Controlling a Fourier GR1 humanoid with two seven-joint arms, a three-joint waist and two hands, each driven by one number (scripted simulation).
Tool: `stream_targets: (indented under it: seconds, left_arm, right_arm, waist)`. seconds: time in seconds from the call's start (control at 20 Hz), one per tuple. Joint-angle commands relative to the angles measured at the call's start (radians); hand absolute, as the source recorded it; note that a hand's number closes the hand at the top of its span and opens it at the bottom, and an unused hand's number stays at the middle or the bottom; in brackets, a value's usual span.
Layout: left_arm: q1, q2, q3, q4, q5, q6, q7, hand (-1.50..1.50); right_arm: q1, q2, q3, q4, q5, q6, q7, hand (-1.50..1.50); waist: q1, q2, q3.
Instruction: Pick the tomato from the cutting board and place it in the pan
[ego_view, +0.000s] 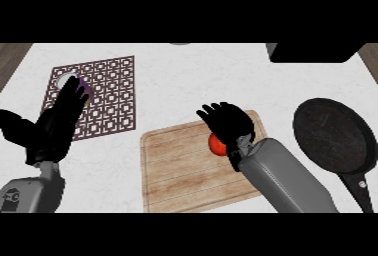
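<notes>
Tomato (216, 145) sits on the cutting board (177, 170), half hidden under your right hand (230, 125), whose fingers spread above it, gripping nothing. Grasp step: next, curl round it, lift, carry right to the pan (332, 135). Left hand (55, 125) rests open over the mat (111, 95).

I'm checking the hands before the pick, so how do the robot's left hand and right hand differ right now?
The right hand is over the cutting board, partly covering the tomato; the left hand is over the patterned mat, away from the board. The right hand's fingers are spread, pointing up beyond the tomato, while the left hand's are straight, pointing up toward a small round object. The right hand is nearer the pan. Both are black on grey forearms.
</notes>
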Motion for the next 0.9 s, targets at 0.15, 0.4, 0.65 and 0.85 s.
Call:
stream_targets:
  seconds: [0.15, 0.4, 0.65, 0.85]
  left_arm:
    - [0.043, -0.041, 0.0, 0.026, -0.024, -0.018, -0.078, 0.0]
    - [0.05, -0.045, -0.025, -0.054, -0.055, -0.002, 0.006, 0.0]
    - [-0.018, 0.0, 0.051, -0.065, 0.013, -0.038, 0.079, 0.0]
    - [0.032, -0.043, 0.006, -0.058, -0.049, -0.016, 0.035, 0.0]
  right_arm:
    - [0.088, 0.077, 0.024, 0.103, 0.087, -0.113, -0.045, -1.5]
    - [-0.024, 0.1, -0.005, 0.21, 0.113, -0.122, -0.18, 1.5]
    - [-0.009, 0.112, -0.038, 0.26, 0.144, -0.202, -0.234, 1.5]
    - [0.074, 0.077, -0.041, 0.192, 0.161, -0.214, -0.277, 1.5]
  waist:
    - [0.0, 0.0, 0.0]
    - [0.004, 0.0, 0.0]
    - [0.002, -0.001, 0.0]
    - [-0.003, -0.002, 0.0]
